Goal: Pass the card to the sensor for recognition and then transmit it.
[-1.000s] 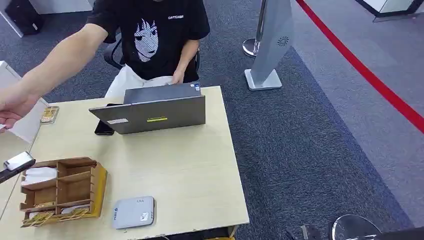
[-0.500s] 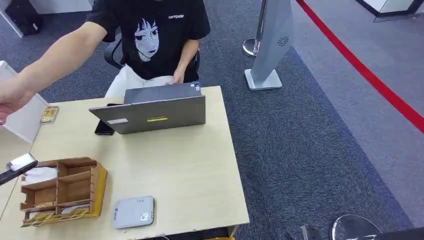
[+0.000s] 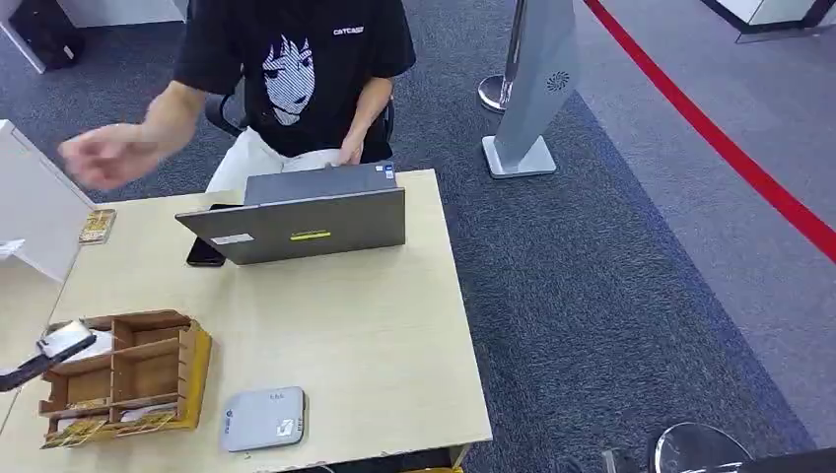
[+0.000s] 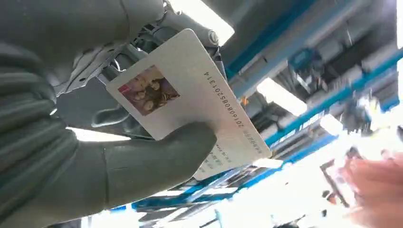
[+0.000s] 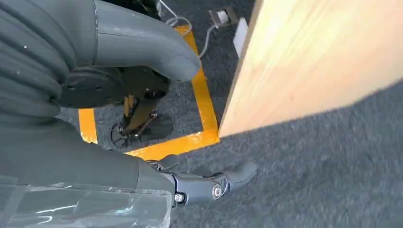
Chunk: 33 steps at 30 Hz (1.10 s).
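At the desk's (image 3: 375,335) left edge, the ID card (image 4: 190,99) is pinched in the left robot hand (image 4: 119,156). It should be kept flat and lowered slowly onto the grey card reader (image 3: 262,418). The right robot hand (image 5: 142,95) hangs loose, holding nothing.

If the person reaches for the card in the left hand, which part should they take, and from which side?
The bare corner of the card that sticks out past the left hand's thumb. Approach from that outer edge, away from the photo end, which sits against the fingers.
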{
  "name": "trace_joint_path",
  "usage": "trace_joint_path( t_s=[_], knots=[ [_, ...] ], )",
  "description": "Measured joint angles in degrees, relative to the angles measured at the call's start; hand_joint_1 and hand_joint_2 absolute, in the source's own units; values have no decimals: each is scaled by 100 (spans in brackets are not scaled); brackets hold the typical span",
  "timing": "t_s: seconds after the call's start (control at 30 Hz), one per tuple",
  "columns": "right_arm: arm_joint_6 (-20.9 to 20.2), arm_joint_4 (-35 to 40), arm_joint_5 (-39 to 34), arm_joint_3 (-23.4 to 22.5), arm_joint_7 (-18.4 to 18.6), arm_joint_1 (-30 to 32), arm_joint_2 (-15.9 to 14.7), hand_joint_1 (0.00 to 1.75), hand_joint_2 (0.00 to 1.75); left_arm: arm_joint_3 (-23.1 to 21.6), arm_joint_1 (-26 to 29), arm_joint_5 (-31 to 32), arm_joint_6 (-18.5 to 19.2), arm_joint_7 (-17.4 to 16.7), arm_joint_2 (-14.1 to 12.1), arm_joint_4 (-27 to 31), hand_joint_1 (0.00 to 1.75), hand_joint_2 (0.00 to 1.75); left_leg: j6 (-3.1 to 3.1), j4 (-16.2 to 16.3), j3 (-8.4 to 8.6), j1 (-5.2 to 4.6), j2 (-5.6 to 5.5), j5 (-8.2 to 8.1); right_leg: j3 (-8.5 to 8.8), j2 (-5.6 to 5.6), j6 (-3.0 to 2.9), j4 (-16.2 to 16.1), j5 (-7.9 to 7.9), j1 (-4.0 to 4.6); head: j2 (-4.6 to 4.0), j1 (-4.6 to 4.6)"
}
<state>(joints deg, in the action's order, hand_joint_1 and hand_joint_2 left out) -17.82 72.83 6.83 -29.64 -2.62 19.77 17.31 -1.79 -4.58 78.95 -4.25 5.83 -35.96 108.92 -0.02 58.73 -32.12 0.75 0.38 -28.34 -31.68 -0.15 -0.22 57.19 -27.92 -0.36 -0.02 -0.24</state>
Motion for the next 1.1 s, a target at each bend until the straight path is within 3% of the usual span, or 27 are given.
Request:
trace_joint_path(
  t_s=[0.07, 0.13, 0.2, 0.37, 0.5, 0.63, 0.93, 1.1],
  knots=[
    [247, 172, -260, 100, 61, 198, 2, 0, 175, 9, 549, 7, -346, 44, 682, 747, 175, 175, 8, 0, -4, -5, 3, -8, 1, 1, 2, -3, -1, -2, 0, 2],
    [534, 483, -457, 334, 142, 445, 2, 0, 175, -11, 1646, -197, -720, 374, 1517, 1802, 175, 175, 17, 0, -3, -8, 9, -17, -1, 2, 8, -8, -5, -3, 0, -4],
    [599, 536, -510, 356, 142, 485, 2, 0, 175, -42, 2037, -302, -707, 442, 1684, 1920, 175, 175, 13, 0, 1, -5, 16, -20, -2, 9, 7, -8, -5, -3, 0, 0],
    [647, 593, -510, 359, 140, 513, 2, 0, 175, -186, 2732, -459, -698, 313, 1896, 1944, 175, 175, 12, 0, -2, -2, 10, -20, -2, 3, 7, -8, -7, -2, 0, -2],
    [658, 606, -508, 356, 123, 513, 2, 0, 175, -192, 3062, -544, -344, 46, 1994, 1905, 175, 175, 11, -1, -1, -1, 11, -20, 0, 5, 7, -7, -7, -2, 0, 0],
    [621, 601, -390, 350, 90, 480, 2, 0, 175, -271, 3290, -590, -252, -65, 2038, 1537, 175, 175, 11, -1, -1, -2, 9, -20, 0, 3, 7, -7, -7, -2, 0, 0],
    [414, 523, -215, 321, 20, 416, 2, 0, 175, -699, 3244, -619, -257, -197, 2064, 825, 175, 175, 12, 0, 0, -3, 9, -20, 1, 2, 8, -7, -6, -2, 0, 0],
    [320, 479, -176, 315, -13, 387, 2, 0, 175, -1152, 2887, -610, -309, -214, 2020, 593, 175, 175, 12, 0, 0, -4, 1, -20, 2, -6, 8, -8, -6, -2, 0, -2]
  ],
)
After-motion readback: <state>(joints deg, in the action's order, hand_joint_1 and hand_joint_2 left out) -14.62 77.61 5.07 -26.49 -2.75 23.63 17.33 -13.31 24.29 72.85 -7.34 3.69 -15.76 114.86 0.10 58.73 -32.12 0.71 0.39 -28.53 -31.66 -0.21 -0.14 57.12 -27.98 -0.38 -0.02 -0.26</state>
